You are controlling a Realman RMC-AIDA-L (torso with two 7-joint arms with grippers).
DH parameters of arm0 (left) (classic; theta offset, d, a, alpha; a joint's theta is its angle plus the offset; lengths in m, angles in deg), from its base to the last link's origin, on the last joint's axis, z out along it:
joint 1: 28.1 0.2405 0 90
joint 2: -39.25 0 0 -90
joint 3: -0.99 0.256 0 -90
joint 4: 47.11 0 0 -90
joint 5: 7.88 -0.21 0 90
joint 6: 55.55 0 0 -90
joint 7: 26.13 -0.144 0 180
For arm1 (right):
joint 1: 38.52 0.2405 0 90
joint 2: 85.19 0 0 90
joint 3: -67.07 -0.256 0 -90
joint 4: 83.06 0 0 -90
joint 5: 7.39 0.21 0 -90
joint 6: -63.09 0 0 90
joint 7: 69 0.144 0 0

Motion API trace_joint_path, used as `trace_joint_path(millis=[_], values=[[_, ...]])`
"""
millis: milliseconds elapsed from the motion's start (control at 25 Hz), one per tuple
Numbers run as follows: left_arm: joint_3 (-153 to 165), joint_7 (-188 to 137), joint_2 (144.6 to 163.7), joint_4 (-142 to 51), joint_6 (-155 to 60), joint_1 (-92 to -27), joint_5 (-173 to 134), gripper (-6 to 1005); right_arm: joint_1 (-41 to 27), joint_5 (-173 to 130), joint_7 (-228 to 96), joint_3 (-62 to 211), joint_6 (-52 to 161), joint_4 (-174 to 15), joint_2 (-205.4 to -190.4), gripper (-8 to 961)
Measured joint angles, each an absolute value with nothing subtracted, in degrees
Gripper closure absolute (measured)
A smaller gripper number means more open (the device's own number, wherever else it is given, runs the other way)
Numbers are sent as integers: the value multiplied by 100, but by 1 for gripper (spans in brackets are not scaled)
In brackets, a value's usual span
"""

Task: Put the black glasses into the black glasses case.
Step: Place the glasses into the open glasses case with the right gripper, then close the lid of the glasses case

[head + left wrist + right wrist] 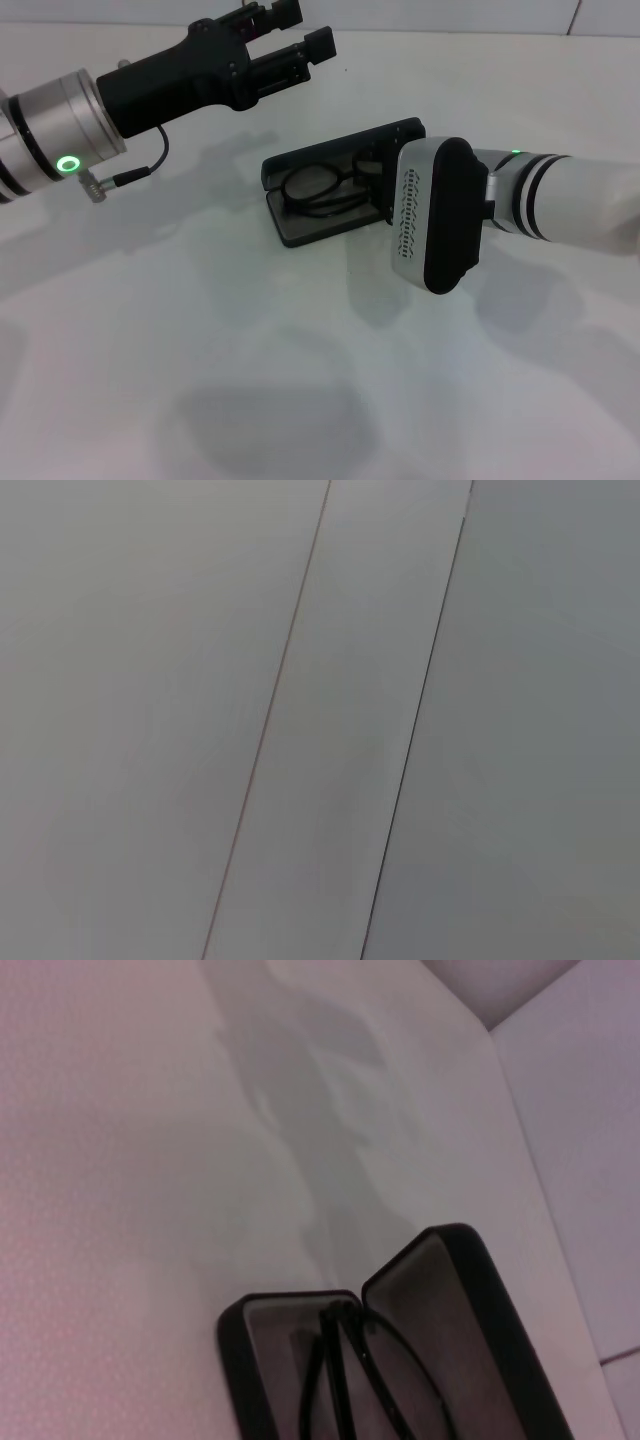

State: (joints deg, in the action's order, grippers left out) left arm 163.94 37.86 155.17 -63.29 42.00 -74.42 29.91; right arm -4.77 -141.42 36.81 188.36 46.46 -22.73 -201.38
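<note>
I read this as a lab test bench: a bare white tabletop (300,380) under my cameras, plain pale wall panels (330,720) with thin seams behind it, and no household furnishings.

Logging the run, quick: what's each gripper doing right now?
Left gripper: open, empty, raised behind the case.
Right gripper: fingers hidden behind its wrist at the case, where the glasses lie; cannot tell.
</note>
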Motion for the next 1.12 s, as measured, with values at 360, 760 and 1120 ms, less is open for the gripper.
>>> trace_joint_path(millis=[360,760,1120], values=[[16394,3799,15517,-6344,4202,-7427,2992,246,-766,-14143,3680,18742,4302,-1878,-20138,731],[16394,3820,15525,-6361,4201,-7405,2945,245,-1034,-14122,3686,18449,3774,-1385,-20138,727],[16394,3833,15544,-6325,3754,-7410,2939,246,-1232,-13520,3543,17432,1781,-660,-20077,684]])
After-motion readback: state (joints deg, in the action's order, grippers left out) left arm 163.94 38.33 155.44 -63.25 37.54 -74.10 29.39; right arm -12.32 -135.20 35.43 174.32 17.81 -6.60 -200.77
